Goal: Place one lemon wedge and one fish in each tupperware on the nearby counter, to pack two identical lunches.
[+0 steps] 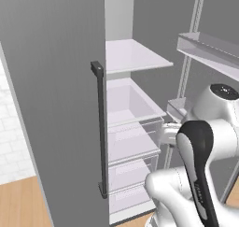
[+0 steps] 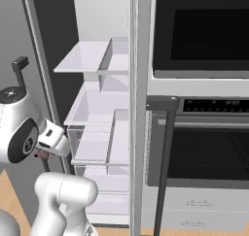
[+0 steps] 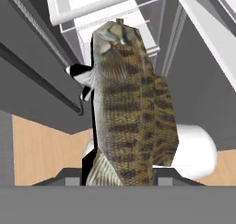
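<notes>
The fish (image 3: 131, 103) is brown and stripy, and it sits clamped in the pincer (image 3: 120, 174), in front of the open fridge (image 1: 130, 109) shelves. The robot is on the carrying step. Next it likely must turn to the worktop and find a tupperware.

Brown barred fish (image 3: 131, 112) in tool (image 3: 120, 174)
</notes>
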Motion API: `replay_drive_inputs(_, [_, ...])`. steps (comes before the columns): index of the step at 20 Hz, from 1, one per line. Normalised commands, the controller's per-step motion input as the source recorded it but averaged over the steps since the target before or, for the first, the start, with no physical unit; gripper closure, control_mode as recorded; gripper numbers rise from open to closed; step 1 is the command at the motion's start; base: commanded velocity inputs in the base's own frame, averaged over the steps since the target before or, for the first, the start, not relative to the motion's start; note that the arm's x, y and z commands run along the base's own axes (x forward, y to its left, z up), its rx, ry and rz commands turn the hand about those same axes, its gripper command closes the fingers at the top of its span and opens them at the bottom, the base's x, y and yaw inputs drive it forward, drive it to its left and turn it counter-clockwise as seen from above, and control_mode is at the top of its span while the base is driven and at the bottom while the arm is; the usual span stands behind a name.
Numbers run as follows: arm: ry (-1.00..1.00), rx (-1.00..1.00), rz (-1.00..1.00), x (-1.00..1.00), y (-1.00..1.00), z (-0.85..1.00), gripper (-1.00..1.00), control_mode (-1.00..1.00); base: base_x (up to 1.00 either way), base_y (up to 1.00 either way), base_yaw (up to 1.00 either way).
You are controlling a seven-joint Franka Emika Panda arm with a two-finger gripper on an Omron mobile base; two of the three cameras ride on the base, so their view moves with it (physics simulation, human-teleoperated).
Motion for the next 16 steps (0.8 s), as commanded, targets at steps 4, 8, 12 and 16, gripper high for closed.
replay_drive_inputs(4, [0.01, 0.0, -0.04, -0.49, 0.0, 0.0, 1.0, -1.0, 0.0, 0.0, 0.0])
replay_drive_inputs(8, [0.0, 0.0, 0.0, 0.0, 0.0, 0.0, 1.0, 1.0, -0.83, 0.0, -0.07])
replay_drive_inputs(12, [0.0, 0.0, 0.0, 0.0, 0.0, 0.0, 1.0, 1.0, -1.0, 0.0, -0.18])
replay_drive_inputs(16, [0.0, 0.0, 0.0, 0.0, 0.0, 0.0, 1.0, 1.0, -1.0, -0.24, -0.27])
